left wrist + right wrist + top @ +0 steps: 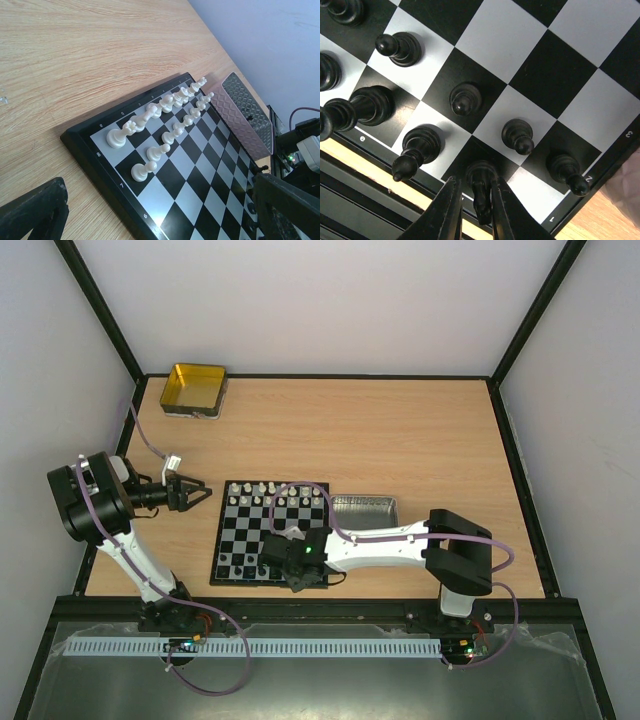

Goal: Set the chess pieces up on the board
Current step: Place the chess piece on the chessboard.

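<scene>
Right claw, narrow, releases a small black plastic chess piece at the edge of the checked black-and-grey board. A tilted release could topple the neighbouring black pieces.

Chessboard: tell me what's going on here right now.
The right gripper is down at the near edge of the board, opening around a black piece in the back row. Other black pieces already stand around it. The white pieces stand in two rows along the far edge. The left gripper hovers open and empty off the left side of the board.
</scene>
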Controlling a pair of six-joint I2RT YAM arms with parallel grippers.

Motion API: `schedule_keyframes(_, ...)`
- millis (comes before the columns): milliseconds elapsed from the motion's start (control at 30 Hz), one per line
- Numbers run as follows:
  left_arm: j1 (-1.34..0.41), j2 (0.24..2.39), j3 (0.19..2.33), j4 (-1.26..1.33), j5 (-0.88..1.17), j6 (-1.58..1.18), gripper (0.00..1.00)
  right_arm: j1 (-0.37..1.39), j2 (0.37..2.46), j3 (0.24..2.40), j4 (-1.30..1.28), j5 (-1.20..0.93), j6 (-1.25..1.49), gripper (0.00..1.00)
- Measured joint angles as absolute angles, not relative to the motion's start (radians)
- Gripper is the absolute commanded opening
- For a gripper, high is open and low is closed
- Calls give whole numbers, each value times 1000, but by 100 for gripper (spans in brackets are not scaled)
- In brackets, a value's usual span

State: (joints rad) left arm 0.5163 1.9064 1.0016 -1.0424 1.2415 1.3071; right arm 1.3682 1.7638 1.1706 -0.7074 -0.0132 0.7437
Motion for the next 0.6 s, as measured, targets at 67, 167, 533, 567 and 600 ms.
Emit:
schedule_keyframes(67, 516, 1907, 1002, -1043, 1242, 1309, 100, 1368, 1764, 1165, -703, -17, 744, 25)
schedule_keyframes(167, 517, 1908, 1002, -1043, 1242, 1312, 100, 1368, 1764, 1161, -699, -21, 752, 35)
schedule_keyframes(533, 517, 1910, 1003, -1045, 1242, 1319, 100, 1368, 1758, 1137, -690, -19, 770, 27)
schedule_keyframes(567, 517, 1911, 1003, -1047, 1242, 1320, 100, 1368, 1755, 1137, -690, -18, 771, 26)
schedule_keyframes(600, 517, 1911, 1003, -1048, 1242, 1321, 100, 1368, 1752, 1137, -690, -16, 772, 26)
